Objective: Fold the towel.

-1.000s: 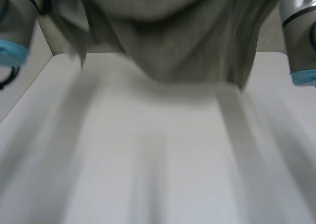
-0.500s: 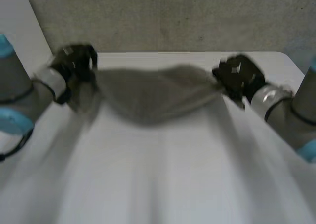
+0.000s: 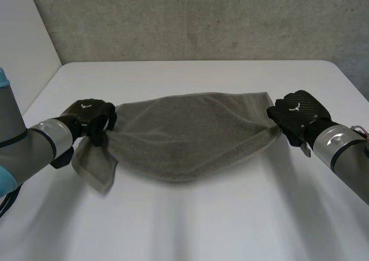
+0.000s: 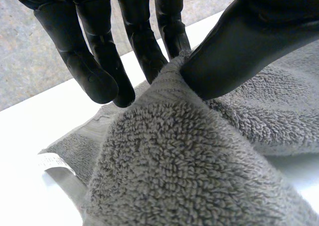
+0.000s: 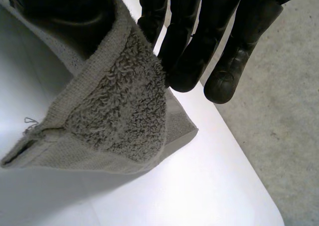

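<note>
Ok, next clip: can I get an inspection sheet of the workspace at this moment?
surface: white table, bare part looks clean.
job's things: grey terry towel, stretched sideways between the two hands, middle sagging toward the table, one end flap hanging below the left hand.
clutter: nothing seen.
grippers: left hand pinches the towel's left end between thumb and fingers; right hand pinches its right corner the same way.
cables: nothing seen lying on the table.
surroundings: grey wall behind the table; white panel to its left.
</note>
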Robot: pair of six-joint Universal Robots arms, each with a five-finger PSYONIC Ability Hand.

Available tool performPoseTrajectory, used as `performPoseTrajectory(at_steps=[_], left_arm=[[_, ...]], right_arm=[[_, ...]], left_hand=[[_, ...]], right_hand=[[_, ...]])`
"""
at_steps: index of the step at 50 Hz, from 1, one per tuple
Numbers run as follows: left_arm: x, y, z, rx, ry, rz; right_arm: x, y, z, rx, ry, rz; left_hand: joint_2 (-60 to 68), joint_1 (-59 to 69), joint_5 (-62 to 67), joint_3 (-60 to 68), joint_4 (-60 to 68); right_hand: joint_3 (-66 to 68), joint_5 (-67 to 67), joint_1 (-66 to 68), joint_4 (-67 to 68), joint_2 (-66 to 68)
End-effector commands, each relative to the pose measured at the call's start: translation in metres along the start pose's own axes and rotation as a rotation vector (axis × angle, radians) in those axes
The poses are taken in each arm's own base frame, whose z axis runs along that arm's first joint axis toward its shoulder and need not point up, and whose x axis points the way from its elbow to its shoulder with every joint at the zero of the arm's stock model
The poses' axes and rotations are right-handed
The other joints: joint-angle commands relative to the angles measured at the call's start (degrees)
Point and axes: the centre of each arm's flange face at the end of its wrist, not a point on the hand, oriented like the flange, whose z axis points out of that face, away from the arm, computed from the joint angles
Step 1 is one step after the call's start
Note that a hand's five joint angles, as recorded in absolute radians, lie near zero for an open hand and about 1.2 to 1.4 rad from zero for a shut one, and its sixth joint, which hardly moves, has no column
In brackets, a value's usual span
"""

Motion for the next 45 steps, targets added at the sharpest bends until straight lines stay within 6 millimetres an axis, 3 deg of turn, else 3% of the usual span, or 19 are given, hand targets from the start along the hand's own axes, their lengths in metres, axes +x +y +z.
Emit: performPoseTrajectory(at_steps=[1, 3, 10, 12, 14, 20, 23, 28, 33, 36, 39, 44, 45], left_arm=[[-0.009, 0.016, 0.032, 0.029, -0.024, 0.025], [-0.013, 0.022, 0.049, 0.053, -0.028, 0.05], [-0.013, 0.04, 0.069, 0.027, -0.016, 0.111], [-0.011, 0.046, 0.08, 0.021, -0.009, 0.164], [-0.013, 0.047, 0.086, 0.025, -0.019, 0.193], [-0.035, 0.029, 0.1, 0.058, -0.174, 0.231], [-0.046, 0.017, 0.106, 0.083, -0.246, 0.243], [-0.05, 0.012, 0.108, 0.096, -0.262, 0.253], [-0.049, 0.008, 0.103, 0.094, -0.255, 0.251], [-0.046, -0.008, 0.084, 0.1, -0.251, 0.238], [-0.044, -0.012, 0.075, 0.101, -0.248, 0.239], [-0.028, -0.023, 0.034, 0.116, -0.221, 0.244], [-0.028, -0.023, 0.034, 0.116, -0.221, 0.244]], right_arm=[[-0.002, 0.009, 0.006, -0.027, -0.014, 0.03], [-0.007, 0.018, 0.013, -0.051, -0.033, 0.038], [-0.016, 0.031, 0.027, -0.083, -0.067, 0.063], [-0.017, 0.034, 0.031, -0.097, -0.062, 0.076], [-0.015, 0.034, 0.033, -0.1, -0.052, 0.077], [-0.009, 0.032, 0.035, -0.099, -0.025, 0.075], [-0.009, 0.031, 0.036, -0.094, -0.021, 0.075], [-0.011, 0.031, 0.037, -0.094, -0.026, 0.074], [-0.012, 0.032, 0.037, -0.098, -0.029, 0.075], [-0.012, 0.032, 0.037, -0.099, -0.03, 0.076], [-0.013, 0.032, 0.036, -0.1, -0.031, 0.076], [-0.013, 0.033, 0.036, -0.099, -0.032, 0.076], [-0.013, 0.033, 0.036, -0.099, -0.032, 0.076]], left_hand=[[-11.03, -9.11, -22.23, -11.95, -10.51], [-11.03, -9.11, -22.23, -11.95, -10.51], [-14.71, -12.78, -25.91, -15.63, -14.19], [-31.96, -30.04, -43.16, -32.88, -31.44], [-35.7, -33.77, -46.9, -36.62, -35.18], [-48.02, -46.09, -59.21, -48.94, -47.5], [-63.93, -62.01, -75.13, -64.85, -63.41], [-77.41, -75.49, -88.61, -78.33, -76.89], [-78.8, -76.87, -90.0, -79.72, -78.28], [-78.64, -76.71, -89.83, -79.56, -78.11], [-78.46, -76.54, -89.66, -79.38, -77.94], [-75.95, -74.03, -87.15, -76.87, -75.43], [-75.94, -74.01, -87.14, -76.86, -75.42]], right_hand=[[3.99, 2.82, 3.64, 3.36, 5.02], [3.99, 2.82, 3.64, 3.36, 5.02], [3.99, 2.82, 3.64, 3.36, 5.02], [3.99, 2.82, 3.64, 3.36, 5.02], [3.99, 2.82, 3.64, 3.36, 5.02], [3.99, 2.82, 3.64, 3.36, 5.02], [3.99, 2.82, 3.64, 3.36, 5.02], [3.99, 2.82, 3.64, 3.36, 5.02], [3.99, 2.82, 3.64, 3.36, 5.02], [3.99, 2.82, 3.64, 3.36, 5.02], [3.99, 2.82, 3.64, 3.36, 5.02], [3.99, 2.82, 3.64, 3.36, 5.02], [3.99, 2.82, 3.64, 3.36, 5.02]])
